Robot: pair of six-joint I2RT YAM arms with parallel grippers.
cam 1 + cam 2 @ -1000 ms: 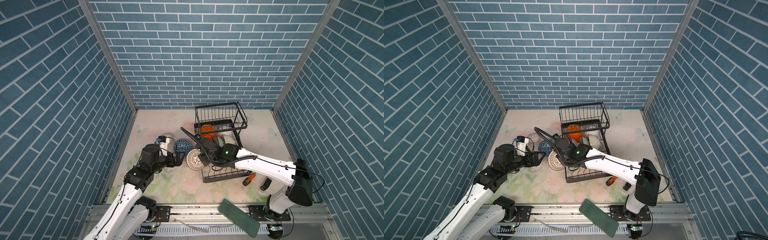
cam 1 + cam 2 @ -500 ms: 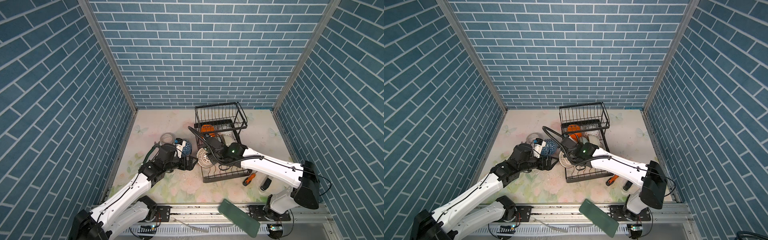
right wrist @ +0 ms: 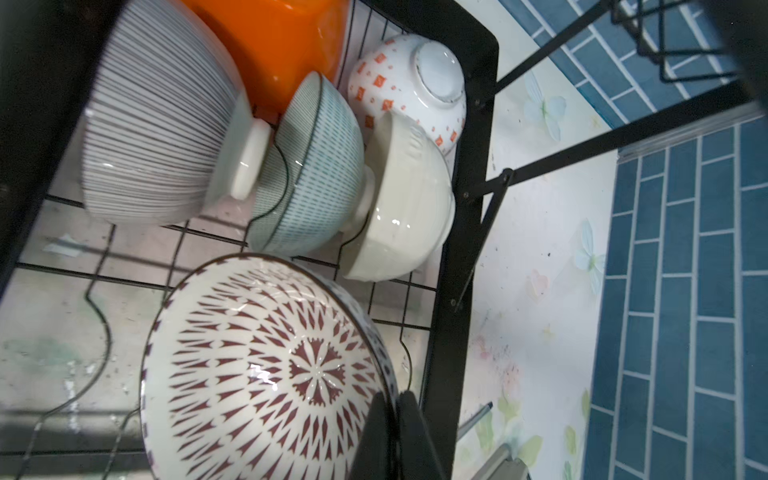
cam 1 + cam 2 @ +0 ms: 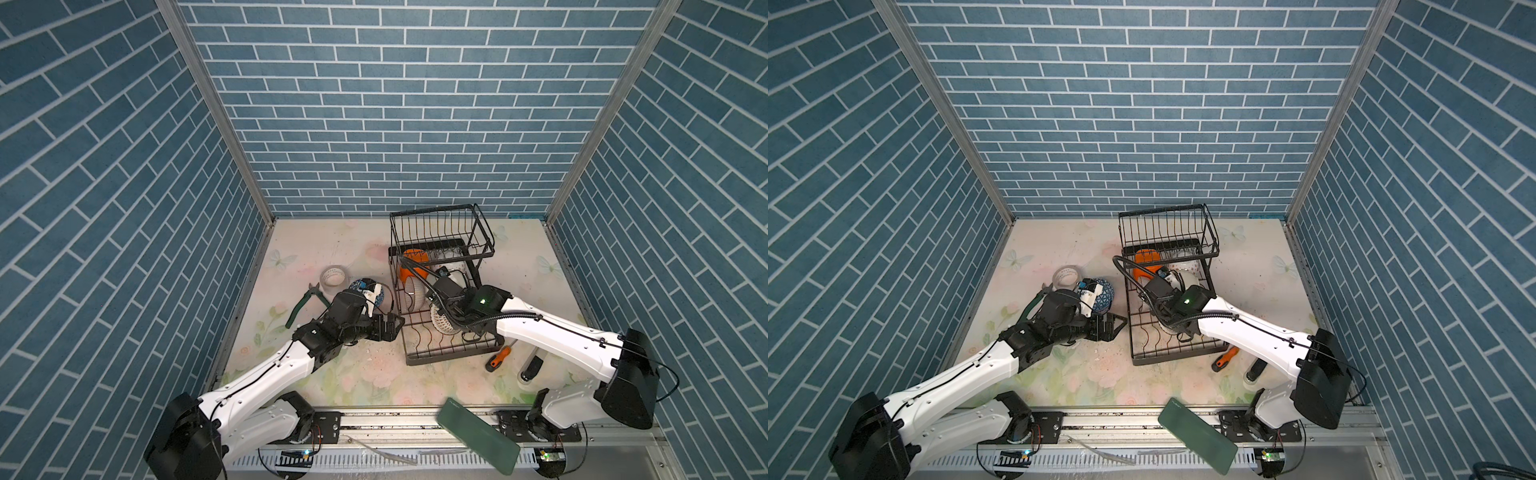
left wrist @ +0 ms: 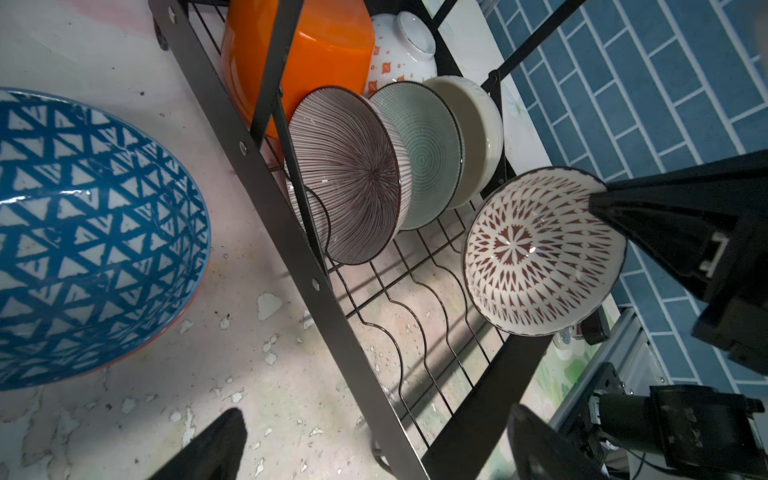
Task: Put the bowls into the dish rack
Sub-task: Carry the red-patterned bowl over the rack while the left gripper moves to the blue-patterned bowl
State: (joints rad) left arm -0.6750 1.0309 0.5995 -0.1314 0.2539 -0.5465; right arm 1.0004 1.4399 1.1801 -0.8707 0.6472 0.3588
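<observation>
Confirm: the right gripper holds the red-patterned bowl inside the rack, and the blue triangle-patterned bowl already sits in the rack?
No: the blue triangle-patterned bowl sits on the table beside the dish rack; the left wrist view shows it. The rest stands.

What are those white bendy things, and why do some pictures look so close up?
They are two robot arms. Two pictures look down from above on the flowery table; two come from little cameras on the arms' wrists, so things look huge. The right fingers are shut on the rim of a red-patterned bowl, held inside the black dish rack, where five other bowls already sit. The left fingers are open and empty beside the rack. A blue triangle bowl waits on the table by a tape roll and pliers.
</observation>
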